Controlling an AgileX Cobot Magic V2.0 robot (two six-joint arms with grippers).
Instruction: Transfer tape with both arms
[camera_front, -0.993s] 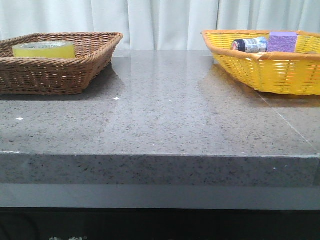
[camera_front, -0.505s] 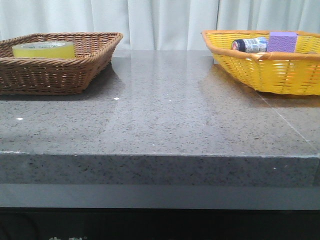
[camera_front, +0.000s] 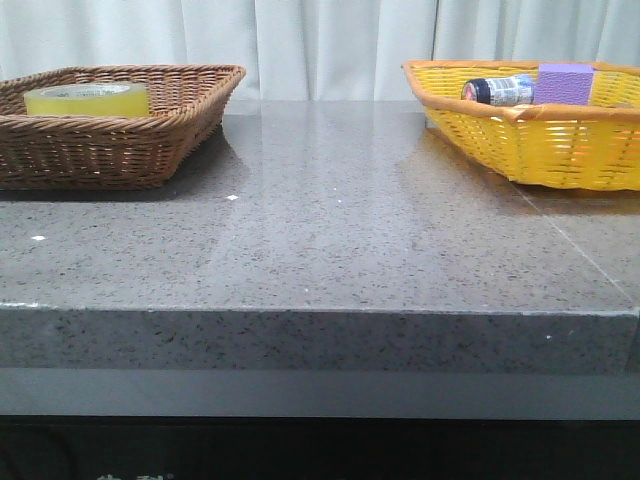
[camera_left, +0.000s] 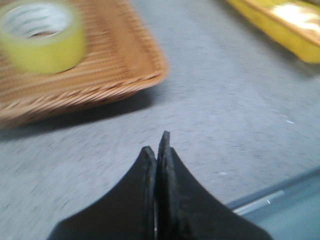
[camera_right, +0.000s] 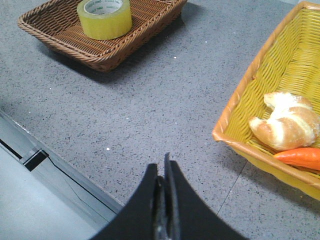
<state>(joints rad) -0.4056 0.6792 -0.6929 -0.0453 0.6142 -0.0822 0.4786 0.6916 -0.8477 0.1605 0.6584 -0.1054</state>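
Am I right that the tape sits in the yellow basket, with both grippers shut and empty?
Not quite: the tape sits in the brown basket, as the right wrist view shows. The yellow basket holds food instead. The left gripper and right gripper are indeed shut and empty.

speckled grey stone table (camera_front: 330, 230) carries a brown wicker basket (camera_front: 110, 150) and a yellow basket (camera_front: 540, 145).

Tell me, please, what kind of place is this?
Probably a staged test bench made to look like a kitchen counter: a speckled grey stone worktop, a white curtain behind it, and two wicker baskets set on top.
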